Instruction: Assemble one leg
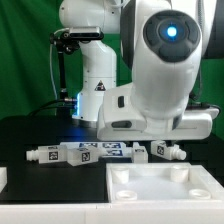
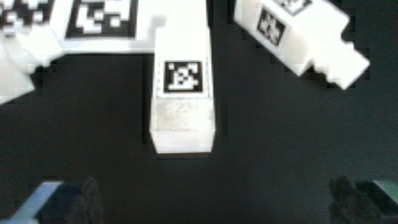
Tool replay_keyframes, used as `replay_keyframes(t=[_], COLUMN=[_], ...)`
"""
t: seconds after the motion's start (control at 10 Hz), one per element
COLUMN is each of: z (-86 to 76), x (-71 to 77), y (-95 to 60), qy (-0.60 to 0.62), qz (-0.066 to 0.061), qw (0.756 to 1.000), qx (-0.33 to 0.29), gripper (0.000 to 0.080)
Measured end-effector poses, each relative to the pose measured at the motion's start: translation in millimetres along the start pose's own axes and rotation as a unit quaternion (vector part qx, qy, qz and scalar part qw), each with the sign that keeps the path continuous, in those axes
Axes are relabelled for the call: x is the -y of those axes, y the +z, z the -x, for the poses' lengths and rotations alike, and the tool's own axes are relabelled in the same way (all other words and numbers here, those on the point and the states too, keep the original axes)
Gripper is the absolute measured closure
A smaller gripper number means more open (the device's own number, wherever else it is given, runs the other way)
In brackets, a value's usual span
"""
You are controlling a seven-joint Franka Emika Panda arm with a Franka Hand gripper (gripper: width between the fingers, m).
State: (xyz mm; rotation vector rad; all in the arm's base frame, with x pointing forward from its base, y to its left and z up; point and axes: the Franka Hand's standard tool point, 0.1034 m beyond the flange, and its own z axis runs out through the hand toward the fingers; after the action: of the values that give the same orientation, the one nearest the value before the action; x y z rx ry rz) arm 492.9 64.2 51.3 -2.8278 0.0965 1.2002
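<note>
Ext. view: arm [image 1: 165,60] looms over black bench [image 1: 30,128]. White legs [image 1: 82,153] lie in a row across mid-bench; rimmed panel [image 1: 160,185] at near edge, toward ext. view's right corner.

Wrist view: gripper [image 2: 217,200] spread wide, pinching nothing. The leg [image 2: 183,90] lies flat on bench, tag up, ahead of the fingers [image 2: 71,200], seemingly w/o touching, tips blurry. Another leg [image 2: 302,40] near it.

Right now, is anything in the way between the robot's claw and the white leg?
Nothing visible is. In the wrist view the leg lies on the black table before the open gripper; a neighbouring leg lies apart, off to its side.
</note>
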Motion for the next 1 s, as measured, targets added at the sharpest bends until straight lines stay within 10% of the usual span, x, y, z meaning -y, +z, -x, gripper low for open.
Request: replay_keyframes(t=[1.0], z=[6.8], x=[-7.6], y=[37.2], qy=[0.016], qz=[0.000], qw=[0.999], qx=[0.052], gripper=[0.0151])
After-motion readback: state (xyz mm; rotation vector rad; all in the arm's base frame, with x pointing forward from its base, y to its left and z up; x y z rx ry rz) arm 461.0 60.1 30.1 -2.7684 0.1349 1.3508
